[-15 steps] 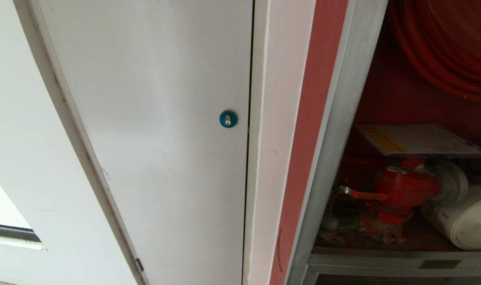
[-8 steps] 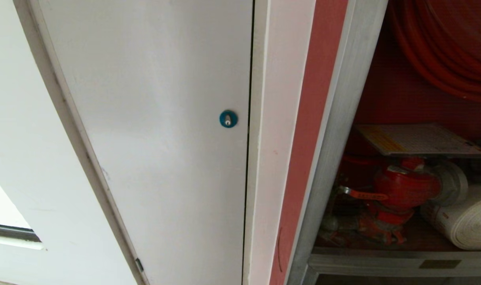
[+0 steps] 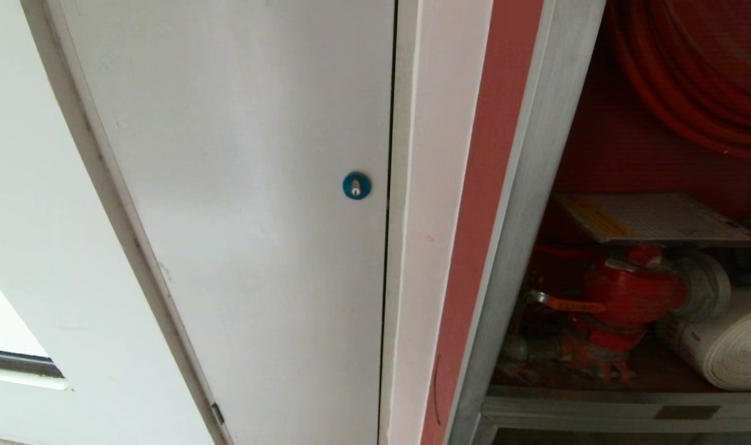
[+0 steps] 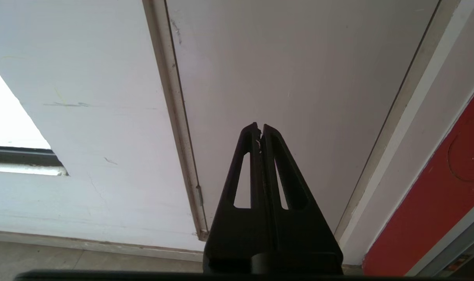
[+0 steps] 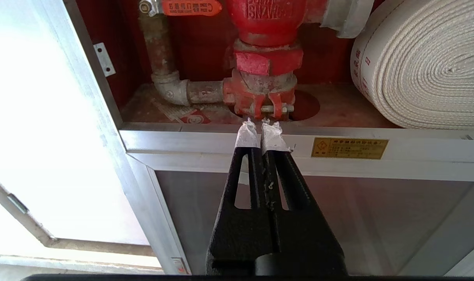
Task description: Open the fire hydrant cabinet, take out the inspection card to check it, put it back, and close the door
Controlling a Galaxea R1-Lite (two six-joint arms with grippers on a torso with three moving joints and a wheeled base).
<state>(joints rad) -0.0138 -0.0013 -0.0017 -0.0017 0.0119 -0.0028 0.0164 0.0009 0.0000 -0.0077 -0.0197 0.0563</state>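
Risk first, seen from the head view: the fire hydrant cabinet point(image 3: 523, 204) stands open with its door out of sight, so a reach for the inspection card point(image 3: 653, 217), which lies flat above the red valve point(image 3: 628, 290) and beside the rolled white hose point(image 3: 721, 346), could snag the valve handle or knock the sheet down behind the fittings if the arm enters at a poor angle; the plain white door point(image 3: 239, 185) with its blue lock point(image 3: 356, 185) fills most of this view and is not the target, so drifting toward it would waste the move. Neither arm shows here. In the left wrist view, the left gripper point(image 4: 259, 130) has its fingers pressed together on nothing, and ahead of them is that white door, well off from the cabinet's red edge point(image 4: 435, 187). In the right wrist view, the right gripper point(image 5: 261, 128) also has its tape-wrapped fingers point(image 5: 246, 136) closed and empty; just beyond them runs the cabinet's silver sill, then the valve base and pipe elbow point(image 5: 170, 88), with the hose roll off to one side. Closed fingers would only push the card, I judge, so they need to part before the reach.
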